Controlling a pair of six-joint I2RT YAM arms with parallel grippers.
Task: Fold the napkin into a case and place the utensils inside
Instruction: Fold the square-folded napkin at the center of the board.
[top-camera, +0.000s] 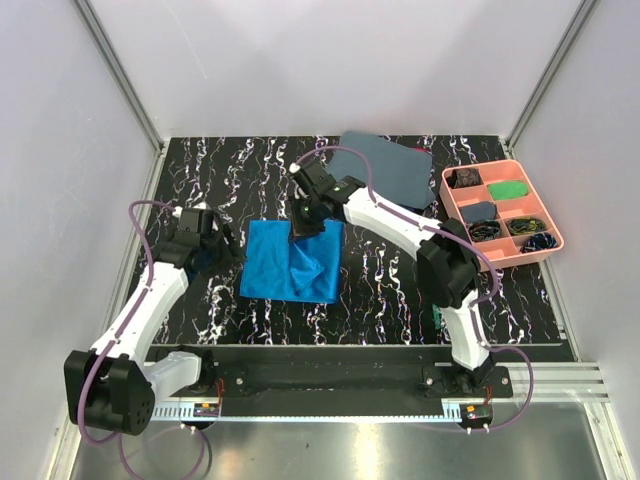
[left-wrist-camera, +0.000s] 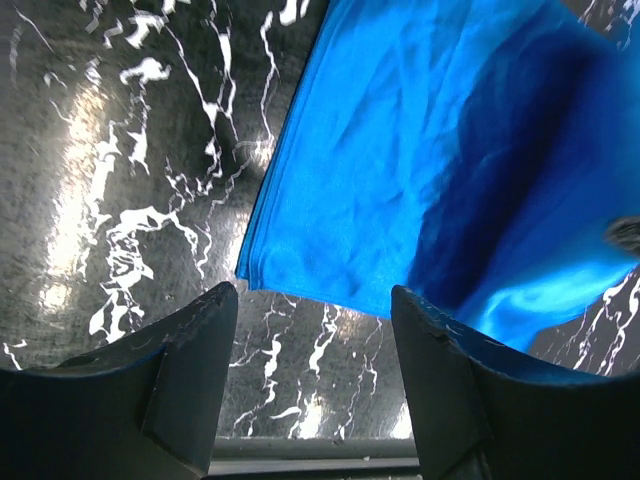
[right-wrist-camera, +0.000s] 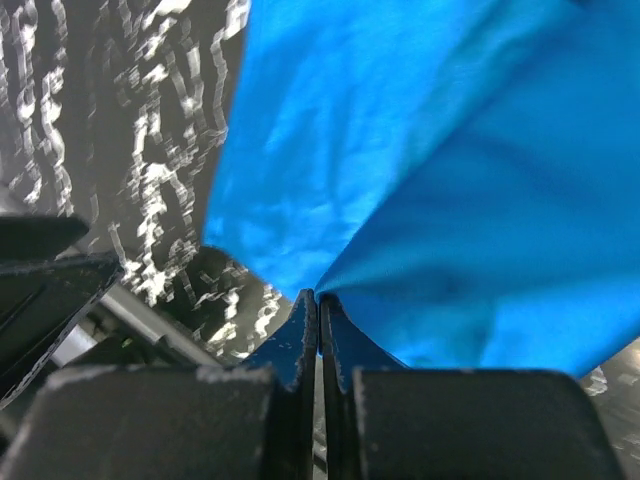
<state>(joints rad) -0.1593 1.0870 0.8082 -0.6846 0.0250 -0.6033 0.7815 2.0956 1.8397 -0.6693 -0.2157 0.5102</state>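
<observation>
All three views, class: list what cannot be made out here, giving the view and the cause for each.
- Top view: what lies in the pink tray is too small to identify.
- Top view: the fingertips of the right gripper are hidden under its own wrist, over the napkin.
- Left wrist view: the napkin is cut off by the top and right edges.
- Right wrist view: the table is blurred.

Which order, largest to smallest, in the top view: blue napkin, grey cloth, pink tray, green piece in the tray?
1. blue napkin and pink tray: look about alike, so I'm not ranking them.
2. grey cloth: slightly smaller, partly hidden by the right arm.
3. green piece: clearly smallest.
</observation>
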